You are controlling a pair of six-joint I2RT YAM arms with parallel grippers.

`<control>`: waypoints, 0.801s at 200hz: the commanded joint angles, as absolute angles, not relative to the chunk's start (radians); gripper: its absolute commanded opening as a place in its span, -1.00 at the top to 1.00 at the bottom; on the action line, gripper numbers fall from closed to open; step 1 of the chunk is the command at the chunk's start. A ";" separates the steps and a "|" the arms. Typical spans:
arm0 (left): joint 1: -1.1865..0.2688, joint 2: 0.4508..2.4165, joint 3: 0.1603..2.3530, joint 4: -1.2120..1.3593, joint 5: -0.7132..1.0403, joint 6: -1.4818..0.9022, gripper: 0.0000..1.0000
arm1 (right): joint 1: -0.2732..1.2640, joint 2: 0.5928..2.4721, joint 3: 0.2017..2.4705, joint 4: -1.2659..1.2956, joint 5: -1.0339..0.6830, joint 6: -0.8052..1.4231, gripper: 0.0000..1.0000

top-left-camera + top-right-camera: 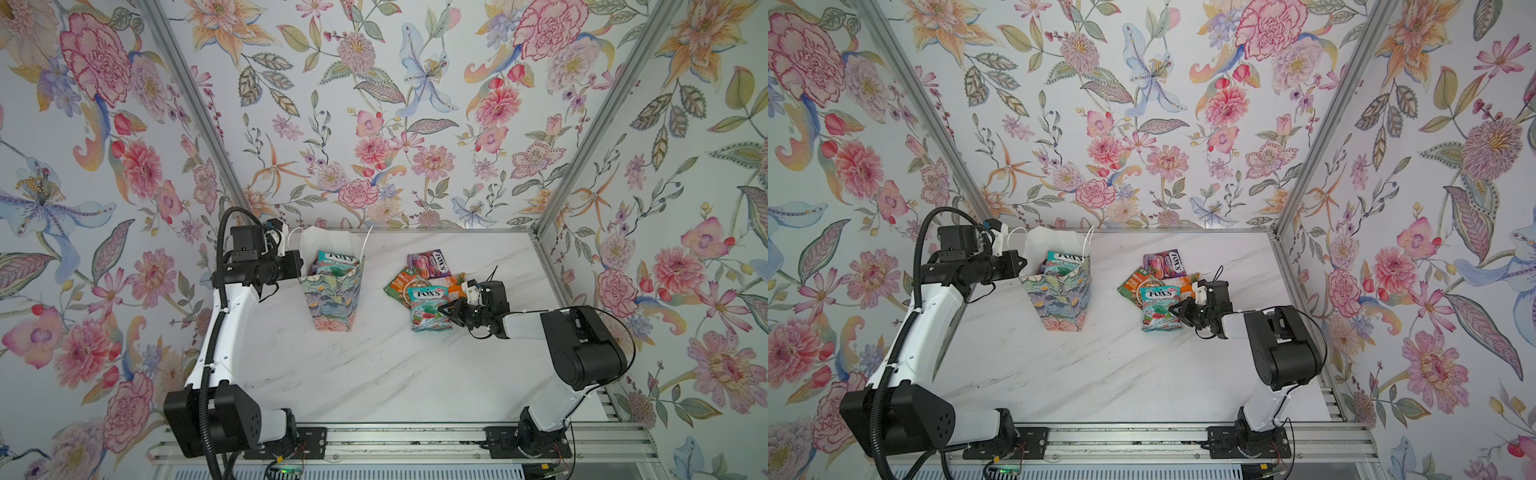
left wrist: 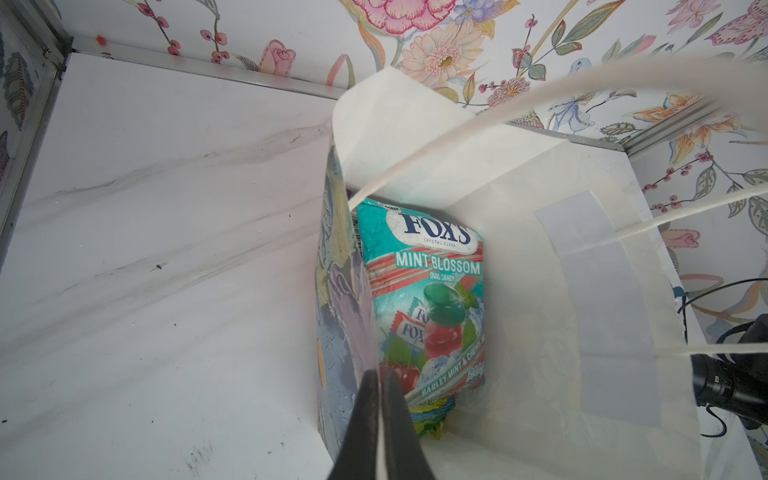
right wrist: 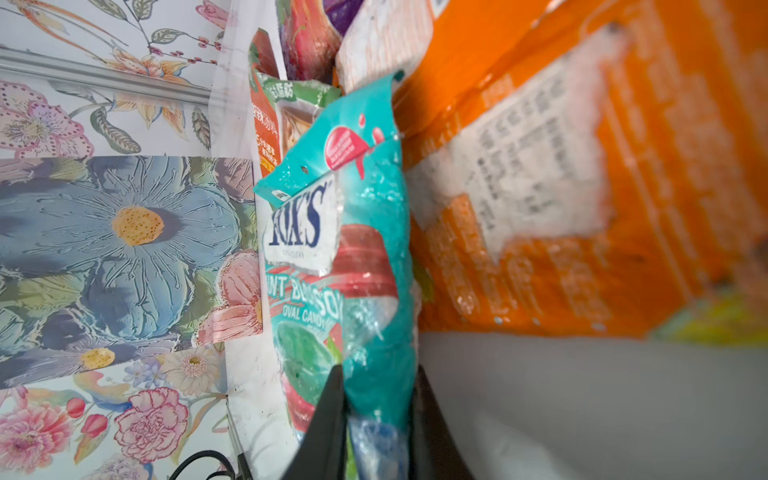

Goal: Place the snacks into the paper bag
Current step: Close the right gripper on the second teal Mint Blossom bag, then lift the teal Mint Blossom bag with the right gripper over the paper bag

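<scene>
Right hand [image 3: 376,390]: clenched on the right edge of the teal packet [image 3: 353,249], one finger on each face of the film.
Teal packet: top of the snack pile, right of centre on the counter [image 1: 374,374], well apart from the paper bag [image 1: 332,303] to its left.
Handling: likely light, soft and crinkly. The glossy film looks slippery and loose sweets may shift, so a flat sealed edge seems the surest hold.
Writing: "FOX'S", "MINT BLOSSOM" and "OVAL CANDY" read on the front.
Pile: purple packet [image 1: 430,264], also "FOX'S", at the far end. An orange pouch [image 3: 582,166] lies against the teal one, its small print too blurred to read. A green-and-orange pouch [image 1: 401,284] lies on the left.
Paper bag: upright, mouth open, white inside. It looks thin and easy to tip.
Packed packet [image 2: 432,291]: stands on end inside the bag, same "FOX'S CRYSTAL CLEAR" print, "BARLEY MINT &" along its foot.
Left hand [image 2: 380,399]: clenched on the bag's left wall at the rim.
</scene>
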State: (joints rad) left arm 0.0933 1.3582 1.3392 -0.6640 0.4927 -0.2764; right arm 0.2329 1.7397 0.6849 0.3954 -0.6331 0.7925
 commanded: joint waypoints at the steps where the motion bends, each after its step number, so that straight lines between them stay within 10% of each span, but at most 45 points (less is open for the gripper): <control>1: 0.087 1.351 1.330 -0.666 0.494 -0.268 0.95 | 0.229 1.670 0.688 0.402 -0.642 0.792 0.93; 160: 0.087 1.347 1.322 -0.652 0.508 -0.272 0.95 | 0.441 1.249 1.139 -0.080 -0.351 0.703 1.00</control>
State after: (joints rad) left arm 0.0933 1.3582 1.3392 -0.6636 0.4931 -0.2764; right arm 0.3927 1.2842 1.0153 -0.0299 -0.4419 0.7357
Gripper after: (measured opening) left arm 0.038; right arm 0.169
